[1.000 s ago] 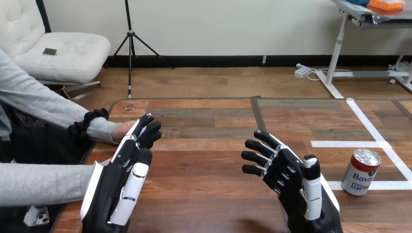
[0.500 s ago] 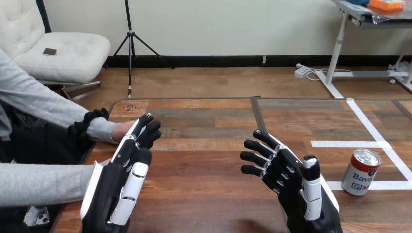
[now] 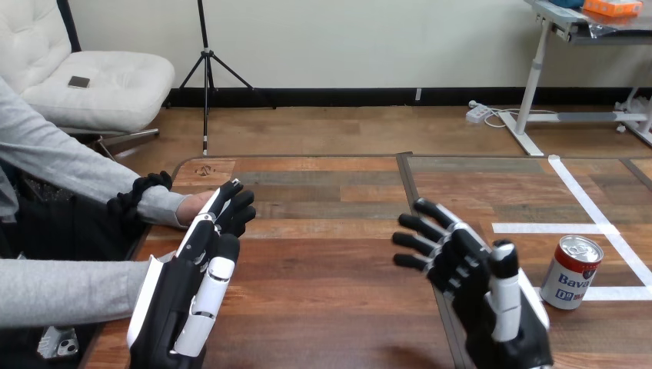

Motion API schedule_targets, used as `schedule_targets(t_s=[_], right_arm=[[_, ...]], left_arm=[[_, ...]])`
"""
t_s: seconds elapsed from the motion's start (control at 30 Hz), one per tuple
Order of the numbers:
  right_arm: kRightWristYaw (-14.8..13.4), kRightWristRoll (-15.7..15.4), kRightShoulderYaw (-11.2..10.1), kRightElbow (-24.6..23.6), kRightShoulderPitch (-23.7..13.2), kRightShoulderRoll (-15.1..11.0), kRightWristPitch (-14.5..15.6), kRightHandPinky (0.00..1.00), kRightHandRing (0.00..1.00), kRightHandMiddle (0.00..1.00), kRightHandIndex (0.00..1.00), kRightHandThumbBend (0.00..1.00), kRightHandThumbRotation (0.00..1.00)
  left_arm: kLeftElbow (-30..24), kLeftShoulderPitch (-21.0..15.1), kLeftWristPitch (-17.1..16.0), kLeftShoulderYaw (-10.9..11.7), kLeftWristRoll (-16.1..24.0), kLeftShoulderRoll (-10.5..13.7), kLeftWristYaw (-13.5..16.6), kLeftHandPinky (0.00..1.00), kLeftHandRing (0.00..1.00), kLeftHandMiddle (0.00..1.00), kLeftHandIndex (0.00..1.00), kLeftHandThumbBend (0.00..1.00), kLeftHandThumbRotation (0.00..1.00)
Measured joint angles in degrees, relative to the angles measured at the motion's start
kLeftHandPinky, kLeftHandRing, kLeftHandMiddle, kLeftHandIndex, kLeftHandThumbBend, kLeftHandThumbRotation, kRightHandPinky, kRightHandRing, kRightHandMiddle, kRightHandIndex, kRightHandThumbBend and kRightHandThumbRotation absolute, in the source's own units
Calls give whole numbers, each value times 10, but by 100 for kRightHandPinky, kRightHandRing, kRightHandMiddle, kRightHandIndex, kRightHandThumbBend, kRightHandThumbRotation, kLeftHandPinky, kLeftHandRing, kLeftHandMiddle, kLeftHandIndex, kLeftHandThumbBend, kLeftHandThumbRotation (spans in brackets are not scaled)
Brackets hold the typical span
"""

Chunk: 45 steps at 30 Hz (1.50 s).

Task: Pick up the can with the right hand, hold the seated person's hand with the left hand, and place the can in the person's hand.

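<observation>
Right hand [image 3: 477,284], fingers spread and empty, hovers near the upright can [image 3: 570,272] on the table [image 3: 330,269] — seemingly poised to grasp — while the open left hand [image 3: 192,288] stays still near the person's hand [image 3: 195,206].

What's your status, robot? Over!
Both hands open: left hand still near the person's hand, not curled round it. Right hand left of the can, apart. Can upright on the table, untouched. Nothing between them. Over.

Right hand [image 3: 475,270] splayed near upright can [image 3: 571,273].
</observation>
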Motion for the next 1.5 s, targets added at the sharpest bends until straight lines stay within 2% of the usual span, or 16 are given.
schedule_targets(t_s=[0.17,0.47,0.9,1.5], right_arm=[[-8,-1,-10,1,-12,-11,0,77,83,84,88,96,100],[-22,-1,-39,16,-49,-33,-11,80,85,84,87,99,100],[-38,-1,-87,66,-109,-68,-32,82,86,85,86,100,100],[-67,-5,-126,138,-154,-96,-56,83,88,86,88,95,100]], left_arm=[[0,0,0,0,0,0,0,91,89,90,92,40,89],[0,0,0,-1,-8,-1,-4,90,89,90,92,39,88],[0,0,0,-2,-14,-1,-4,91,91,91,94,41,87],[0,0,0,-2,-14,-2,-4,91,91,91,93,40,89]])
